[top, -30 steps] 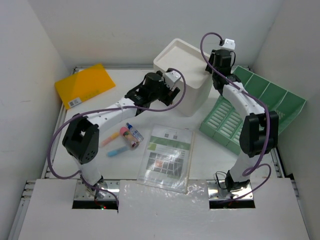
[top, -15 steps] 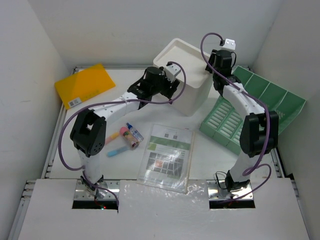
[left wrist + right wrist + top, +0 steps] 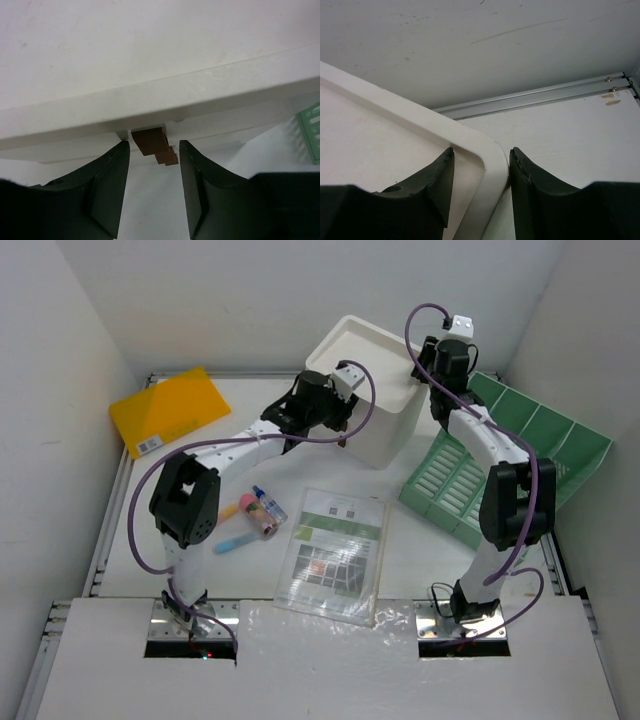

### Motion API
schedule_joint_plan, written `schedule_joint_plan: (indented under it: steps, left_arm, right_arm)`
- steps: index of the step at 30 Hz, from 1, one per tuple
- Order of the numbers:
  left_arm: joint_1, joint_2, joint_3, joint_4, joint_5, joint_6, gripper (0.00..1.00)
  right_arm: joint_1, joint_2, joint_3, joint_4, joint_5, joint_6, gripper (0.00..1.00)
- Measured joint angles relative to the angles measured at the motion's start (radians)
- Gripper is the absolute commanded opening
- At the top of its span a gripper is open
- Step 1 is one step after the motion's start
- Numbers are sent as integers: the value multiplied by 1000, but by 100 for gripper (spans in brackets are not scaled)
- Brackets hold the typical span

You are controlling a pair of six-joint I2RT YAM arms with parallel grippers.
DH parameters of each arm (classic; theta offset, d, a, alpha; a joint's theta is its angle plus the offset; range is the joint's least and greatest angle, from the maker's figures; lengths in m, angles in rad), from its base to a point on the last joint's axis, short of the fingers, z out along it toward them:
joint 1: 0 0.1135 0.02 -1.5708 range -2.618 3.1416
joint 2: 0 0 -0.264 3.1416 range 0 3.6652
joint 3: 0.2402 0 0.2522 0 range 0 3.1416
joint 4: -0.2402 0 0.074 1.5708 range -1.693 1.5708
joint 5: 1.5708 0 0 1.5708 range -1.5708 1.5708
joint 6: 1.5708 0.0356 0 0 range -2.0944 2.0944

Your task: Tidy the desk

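**My left gripper (image 3: pixel 152 150) is closing in on the drawer handle**

It is finishing its swing to the box (image 3: pixel 375 390) and narrowing. Its jaws are flanking the brown handle (image 3: pixel 150 141), a sliver apart, not clamping yet. My right gripper (image 3: pixel 480 155) is staying clamped on the box's rim corner, steadying it on the desk (image 3: pixel 420 560). I'm judging a drawer pull is next. The folder (image 3: pixel 170 410) label and sheet (image 3: pixel 335 555) print are showing too small to read.

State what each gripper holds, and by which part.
Right gripper grips the white box by its corner rim. Left gripper: nothing, open around the brown handle.
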Motion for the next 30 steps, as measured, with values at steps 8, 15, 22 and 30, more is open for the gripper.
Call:
schedule_joint_plan:
  steps: [8, 15, 22, 30]
  left_arm:
    - [0, 22, 6, -7, -29, -26, 10]
    - [0, 22, 9, -10, -31, -29, 39]
    - [0, 23, 43, -49, -18, -26, 31]
    - [0, 38, 105, -115, -44, -28, 0]
  right_arm:
    - [-3, 0, -10, 26, -10, 7, 0]
    - [-5, 0, -20, 47, -18, 13, 0]
    - [-5, 1, -20, 49, -19, 15, 0]
    - [-6, 2, -20, 53, -21, 15, 0]
